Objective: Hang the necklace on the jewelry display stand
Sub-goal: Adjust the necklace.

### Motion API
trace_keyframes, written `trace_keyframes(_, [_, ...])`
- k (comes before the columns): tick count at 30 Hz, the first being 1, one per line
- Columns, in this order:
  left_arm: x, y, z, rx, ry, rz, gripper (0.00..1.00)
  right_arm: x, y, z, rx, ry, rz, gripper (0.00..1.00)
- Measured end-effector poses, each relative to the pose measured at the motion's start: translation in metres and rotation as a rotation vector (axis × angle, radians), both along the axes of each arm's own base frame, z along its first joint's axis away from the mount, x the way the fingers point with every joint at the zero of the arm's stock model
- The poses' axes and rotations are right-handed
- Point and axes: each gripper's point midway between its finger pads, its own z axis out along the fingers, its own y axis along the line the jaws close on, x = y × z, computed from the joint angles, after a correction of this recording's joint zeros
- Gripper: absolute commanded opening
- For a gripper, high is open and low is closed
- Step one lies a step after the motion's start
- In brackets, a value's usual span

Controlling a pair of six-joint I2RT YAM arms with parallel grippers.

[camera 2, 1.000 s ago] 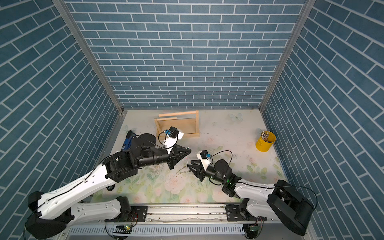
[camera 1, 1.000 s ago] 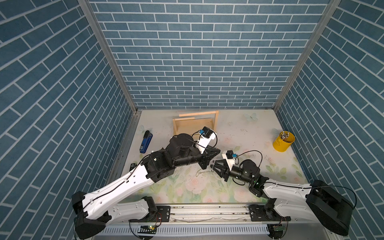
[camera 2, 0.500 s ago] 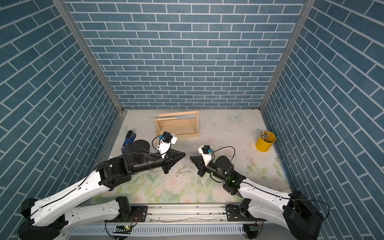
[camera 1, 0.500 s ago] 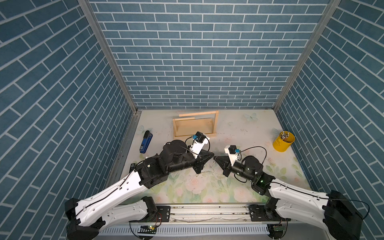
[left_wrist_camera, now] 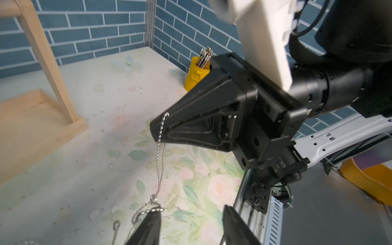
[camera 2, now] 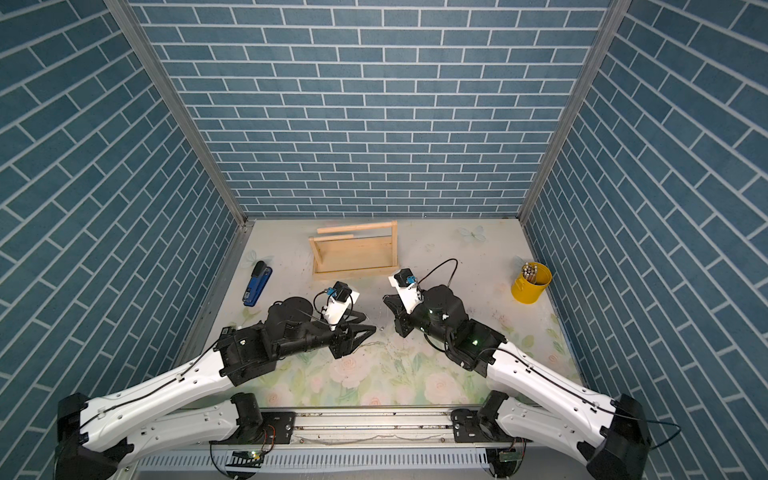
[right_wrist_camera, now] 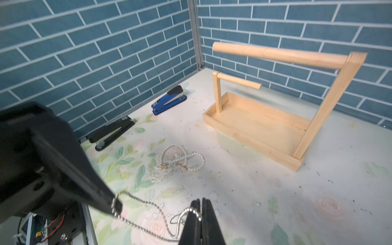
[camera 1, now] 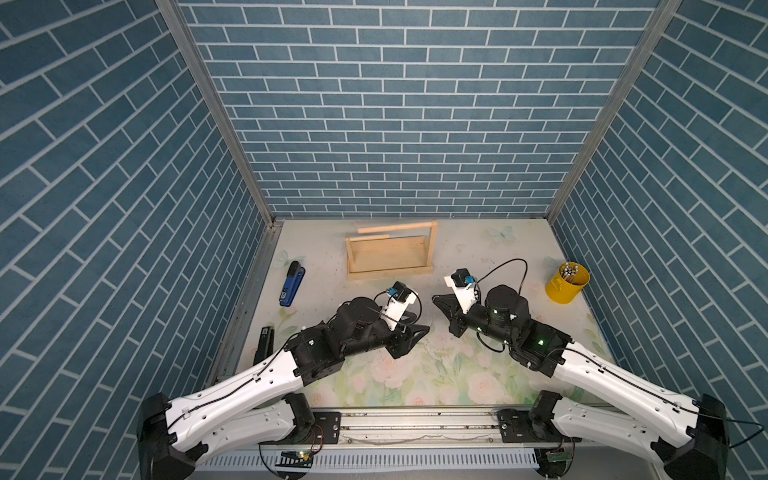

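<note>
Since 0.5 s earlier the left gripper (left_wrist_camera: 192,210) had opened; the right gripper (right_wrist_camera: 201,201) clamped the necklace chain (left_wrist_camera: 163,127). Beyond it lay the jewelry display stand (right_wrist_camera: 254,125), long axis crosswise, nearest the right gripper.

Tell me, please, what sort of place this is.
Most likely a robot test cell, not a real room. Brick-print panels wall in a small floral tabletop, and the left arm and right arm are mounted on a metal rail at its front edge.
</note>
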Motion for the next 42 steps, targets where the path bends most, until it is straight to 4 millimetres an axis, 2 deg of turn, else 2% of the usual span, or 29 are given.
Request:
trace_keyframes(3, [0.002, 0.004, 0.000, -0.004, -0.020, 0.017, 0.63, -0.002, 0.001, -0.003, -0.048, 0.014, 0.001, 0.00])
trace_keyframes(9, [0.008, 0.015, -0.003, 0.015, -0.073, 0.066, 0.67, -0.003, 0.008, 0.012, -0.081, -0.003, -0.002, 0.00])
trace_keyframes(14, [0.015, 0.021, -0.005, 0.045, -0.111, 0.107, 0.69, 0.002, 0.005, 0.021, -0.093, -0.022, -0.044, 0.00])
trace_keyframes(21, [0.021, 0.033, -0.040, 0.151, -0.103, 0.153, 0.67, 0.008, -0.002, 0.054, -0.055, -0.069, -0.098, 0.00])
trace_keyframes(24, [0.023, 0.035, -0.047, 0.174, -0.099, 0.164, 0.62, 0.008, -0.001, 0.067, -0.036, -0.078, -0.095, 0.00])
trace_keyframes(26, [0.023, 0.034, -0.044, 0.161, -0.105, 0.164, 0.59, 0.007, 0.000, 0.068, -0.036, -0.077, -0.090, 0.00])
trace_keyframes(29, [0.025, 0.027, -0.033, 0.109, -0.120, 0.156, 0.53, 0.007, 0.004, 0.060, -0.060, -0.061, -0.081, 0.00])
trace_keyframes(34, [0.033, 0.008, -0.001, 0.009, -0.161, 0.151, 0.42, 0.005, 0.012, 0.040, -0.115, -0.027, -0.058, 0.00])
trace_keyframes(36, [0.037, 0.002, 0.011, -0.027, -0.181, 0.151, 0.41, 0.004, 0.014, 0.035, -0.138, -0.014, -0.050, 0.00])
trace_keyframes(39, [0.041, -0.006, 0.024, -0.065, -0.202, 0.150, 0.38, 0.003, 0.019, 0.035, -0.150, -0.009, -0.042, 0.00])
trace_keyframes(42, [0.044, -0.011, 0.026, -0.077, -0.210, 0.151, 0.36, 0.003, 0.023, 0.037, -0.154, -0.012, -0.032, 0.00])
